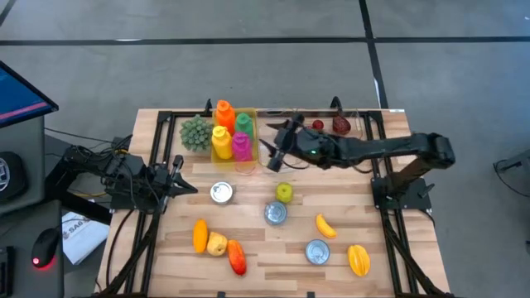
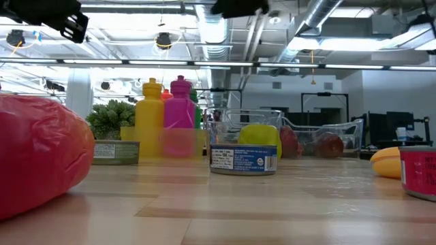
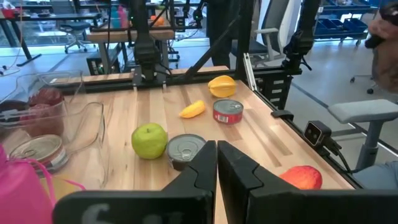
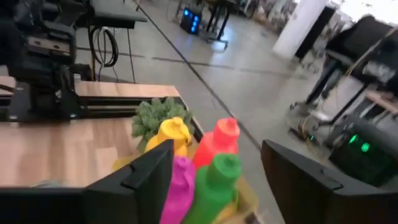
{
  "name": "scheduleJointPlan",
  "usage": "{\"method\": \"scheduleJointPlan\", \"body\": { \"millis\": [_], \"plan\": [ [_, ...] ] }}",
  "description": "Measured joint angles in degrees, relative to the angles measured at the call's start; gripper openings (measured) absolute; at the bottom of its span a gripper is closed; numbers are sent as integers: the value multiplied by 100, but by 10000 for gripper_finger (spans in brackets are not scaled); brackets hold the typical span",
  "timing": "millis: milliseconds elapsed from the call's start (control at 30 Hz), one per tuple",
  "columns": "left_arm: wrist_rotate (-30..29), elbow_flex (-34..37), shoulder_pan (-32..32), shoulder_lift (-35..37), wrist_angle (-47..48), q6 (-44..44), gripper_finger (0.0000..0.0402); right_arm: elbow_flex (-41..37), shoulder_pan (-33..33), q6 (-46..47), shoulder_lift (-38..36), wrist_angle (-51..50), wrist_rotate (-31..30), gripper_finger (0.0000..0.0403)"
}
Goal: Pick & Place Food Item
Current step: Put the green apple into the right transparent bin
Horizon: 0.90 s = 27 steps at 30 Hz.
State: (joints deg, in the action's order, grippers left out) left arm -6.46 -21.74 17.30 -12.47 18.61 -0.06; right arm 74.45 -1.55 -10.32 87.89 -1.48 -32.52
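Loose food lies on the wooden table: a green apple (image 1: 284,193), a banana (image 1: 325,225), a yellow pepper (image 1: 358,259), a red pepper (image 1: 237,257), an orange one (image 1: 199,235) and a yellow pear (image 1: 217,244), with three cans (image 1: 275,213) among them. My right gripper (image 1: 273,156) hangs open and high over the table's middle, beside the bottle bin (image 1: 232,132); nothing is between its fingers (image 4: 146,174). My left gripper (image 3: 216,163) waits shut at the table's left edge (image 1: 178,174), holding nothing.
A yellowish bin holds coloured squeeze bottles (image 4: 205,168) at the far middle, with a green leafy bunch (image 1: 195,132) to its left. A clear container (image 1: 331,124) with red items stands at the far right. Metal frames run along the left and right table edges.
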Motion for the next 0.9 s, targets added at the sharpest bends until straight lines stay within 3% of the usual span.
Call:
{"method": "scheduleJointPlan", "body": {
  "millis": [233, 367, 600, 700, 900],
  "plan": [
    [0, 0, -2, 0, 0, 77, 2, -3, -336, 821, -967, -2284, -144, 150],
    [-13, 0, -1, 0, -1, 228, 2, -223, -364, 756, -1247, -2735, -159, 99],
    [-368, 0, -2, 0, -14, 309, 2, -1212, 75, 690, -1575, -2482, -135, 29],
    [-369, 0, -2, 0, -15, 309, 2, -1668, 299, 686, -1818, -1903, -12, 6],
    [-372, 0, -2, 0, -15, 310, 2, -2565, 694, 205, -2148, -483, 903, 13]
  ]
}}
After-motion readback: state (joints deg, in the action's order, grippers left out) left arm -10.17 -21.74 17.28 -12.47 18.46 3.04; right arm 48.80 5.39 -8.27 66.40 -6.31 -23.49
